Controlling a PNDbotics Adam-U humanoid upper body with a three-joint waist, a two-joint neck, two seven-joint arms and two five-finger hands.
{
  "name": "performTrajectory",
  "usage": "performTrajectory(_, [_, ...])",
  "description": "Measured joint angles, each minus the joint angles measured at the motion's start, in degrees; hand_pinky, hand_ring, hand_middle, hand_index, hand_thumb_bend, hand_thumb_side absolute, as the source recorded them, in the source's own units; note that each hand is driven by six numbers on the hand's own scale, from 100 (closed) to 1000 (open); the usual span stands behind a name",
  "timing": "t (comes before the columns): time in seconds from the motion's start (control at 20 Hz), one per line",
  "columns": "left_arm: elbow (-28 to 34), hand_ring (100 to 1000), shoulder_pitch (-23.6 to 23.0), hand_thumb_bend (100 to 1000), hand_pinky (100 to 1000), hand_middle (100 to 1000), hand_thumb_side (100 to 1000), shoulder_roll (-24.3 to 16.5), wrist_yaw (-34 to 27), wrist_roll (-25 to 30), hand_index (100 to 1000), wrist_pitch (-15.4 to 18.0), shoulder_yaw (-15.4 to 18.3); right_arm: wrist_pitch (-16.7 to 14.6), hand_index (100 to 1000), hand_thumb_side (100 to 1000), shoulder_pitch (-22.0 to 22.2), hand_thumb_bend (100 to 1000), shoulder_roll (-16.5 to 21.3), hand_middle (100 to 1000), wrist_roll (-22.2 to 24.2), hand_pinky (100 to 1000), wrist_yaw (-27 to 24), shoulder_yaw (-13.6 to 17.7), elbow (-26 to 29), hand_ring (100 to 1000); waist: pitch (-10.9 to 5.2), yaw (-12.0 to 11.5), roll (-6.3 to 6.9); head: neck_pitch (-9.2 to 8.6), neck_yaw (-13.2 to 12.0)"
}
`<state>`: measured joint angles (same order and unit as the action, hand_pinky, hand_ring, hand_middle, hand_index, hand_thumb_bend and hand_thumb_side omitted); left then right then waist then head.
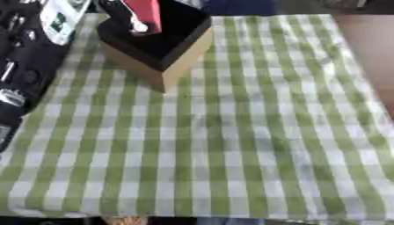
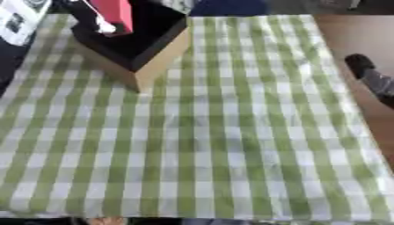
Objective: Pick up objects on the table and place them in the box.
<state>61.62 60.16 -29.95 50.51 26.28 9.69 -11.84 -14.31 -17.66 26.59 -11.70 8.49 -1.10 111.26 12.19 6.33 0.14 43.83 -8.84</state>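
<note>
A tan cardboard box [image 1: 173, 59] with a black inside stands at the far left of the checked cloth. An upright red object [image 1: 146, 13] is held over the box by my left hand. My left arm [image 1: 17, 74] runs up the left edge toward the box. My left hand [image 1: 112, 10] shows a shiny fingertip against the red object. My right hand [image 2: 368, 72] shows at the right edge, off the cloth, with one finger stretched out and nothing in it.
The green and white checked cloth [image 1: 231, 145] covers most of the table. Bare brown tabletop [image 1: 369, 39] shows at the far right. A white casing with a green label on my left arm shows at the far left, beside the box.
</note>
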Motion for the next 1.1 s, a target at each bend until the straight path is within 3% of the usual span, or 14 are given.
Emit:
performTrajectory(0.3, [-9.0,589,0.7,532,684,564,207,4.3,6.6,-5.6,778,-0.7,3.0,-0.1,874,100,-0.5,618,-0.1,740,0.4,783,-0.2,-0.3,0.0,691,0.75,1.1,-0.03,0.00,-0.3])
performTrajectory(0.45, [-12.3,653,0.9,659,719,627,297,5.9,8.5,-6.6,806,-1.2,4.5,-0.1,874,100,-0.5,617,-0.1,740,0.6,783,-0.3,-0.3,0.0,691,0.92,1.3,-0.10,0.00,-0.6])
performTrajectory(0.5, [-13.1,653,0.9,659,719,627,297,6.2,8.8,-6.8,806,-1.4,4.8,-0.1,874,100,-0.5,617,-0.1,740,0.6,783,-0.3,-0.3,0.0,691,0.92,1.4,-0.14,0.00,-0.6])
performTrajectory(0.55, [-13.6,741,0.9,754,774,724,358,6.5,9.0,-6.9,837,-1.4,5.1,-0.1,874,100,-0.5,617,-0.1,740,0.7,783,-0.4,-0.3,0.0,691,0.93,1.4,-0.17,0.00,-0.6])
performTrajectory(0.75, [-14.1,788,0.9,786,813,785,386,6.8,8.9,-6.0,870,-1.3,5.6,-0.1,874,100,-0.6,617,-0.2,740,0.7,784,-0.5,-0.4,0.0,691,0.94,1.4,-0.21,0.00,-0.6])
performTrajectory(1.1, [-9.2,777,0.9,785,807,771,414,5.6,5.6,-4.3,866,-2.2,6.3,-0.2,875,100,-0.5,617,-0.2,740,0.7,784,-0.5,-0.3,0.0,692,0.93,0.7,-0.22,0.00,-0.6])
